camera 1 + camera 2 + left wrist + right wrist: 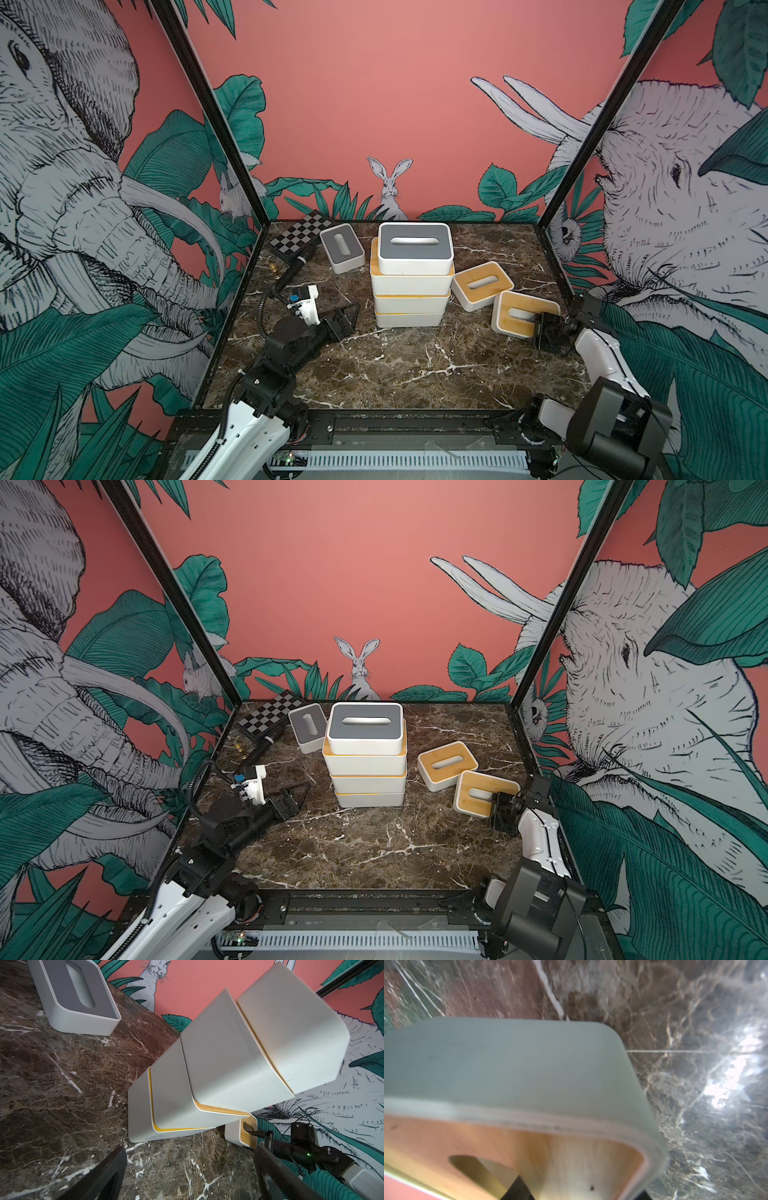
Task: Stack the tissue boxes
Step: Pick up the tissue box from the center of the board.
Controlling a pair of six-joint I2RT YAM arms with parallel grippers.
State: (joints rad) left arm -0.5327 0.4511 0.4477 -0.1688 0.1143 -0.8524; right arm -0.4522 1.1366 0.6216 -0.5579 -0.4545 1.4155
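Your right gripper point(540, 322) pinches the near white bamboo-lidded tissue box point(519, 300) by its slot; the four-box white stack point(411, 286) stands to its left.

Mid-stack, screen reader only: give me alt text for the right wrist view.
Blurred close-up of a white tissue box with a bamboo lid; a black finger reaches into the lid's oval slot. Dark marble tabletop lies beneath the box.
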